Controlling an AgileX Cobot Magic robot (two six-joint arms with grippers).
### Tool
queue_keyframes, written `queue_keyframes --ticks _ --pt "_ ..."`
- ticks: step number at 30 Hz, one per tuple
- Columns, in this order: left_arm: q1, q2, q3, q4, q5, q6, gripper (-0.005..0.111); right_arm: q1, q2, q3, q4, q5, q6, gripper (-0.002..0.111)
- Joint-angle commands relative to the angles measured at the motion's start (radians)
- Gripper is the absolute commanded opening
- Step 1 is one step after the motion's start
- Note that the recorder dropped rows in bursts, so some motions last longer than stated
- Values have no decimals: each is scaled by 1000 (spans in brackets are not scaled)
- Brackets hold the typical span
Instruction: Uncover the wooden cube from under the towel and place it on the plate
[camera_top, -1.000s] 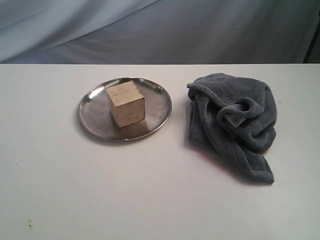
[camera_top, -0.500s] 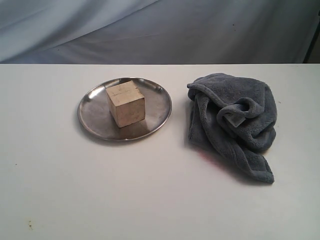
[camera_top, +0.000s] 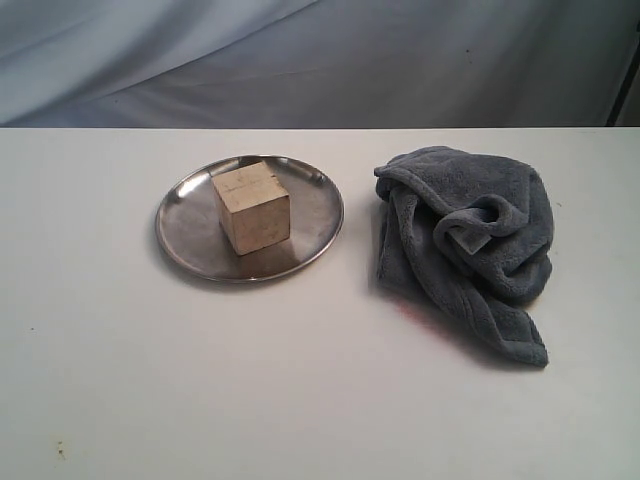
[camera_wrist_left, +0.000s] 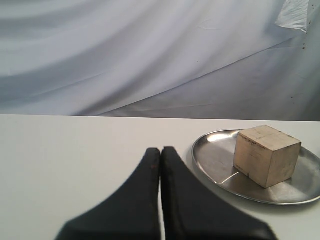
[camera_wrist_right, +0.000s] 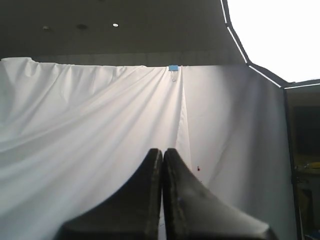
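Note:
The pale wooden cube (camera_top: 251, 207) rests in the middle of the round silver plate (camera_top: 185, 225) on the white table. To its right lies the blue-grey towel (camera_top: 465, 240), crumpled in a heap and apart from the plate. Neither arm shows in the exterior view. In the left wrist view my left gripper (camera_wrist_left: 161, 150) is shut with nothing in it, short of the plate (camera_wrist_left: 215, 160) and the wooden cube (camera_wrist_left: 266, 154). My right gripper (camera_wrist_right: 162, 151) is shut and empty, pointing up at a white curtain.
A grey-white draped curtain (camera_top: 320, 60) hangs behind the table's far edge. Bare white tabletop (camera_top: 250, 380) stretches in front of the plate and towel. A blue clip (camera_wrist_right: 173, 68) holds the curtain in the right wrist view.

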Motion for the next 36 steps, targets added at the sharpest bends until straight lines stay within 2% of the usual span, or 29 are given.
queue_keyframes --ticks 1,12,25,35,36 --pt "-1 -2 4 1 -4 -3 1 -1 -70 6 5 62 0 0" --pt "-1 -2 4 1 -4 -1 1 -1 -90 11 -3 242 8 0" --pt "-1 -2 4 1 -4 -3 1 1 -90 350 4 215 6 0" --pt "-1 -2 4 1 -4 2 1 1 -90 423 28 56 -129 0" --pt "-1 -2 4 1 -4 2 1 1 -90 423 28 86 -147 0"
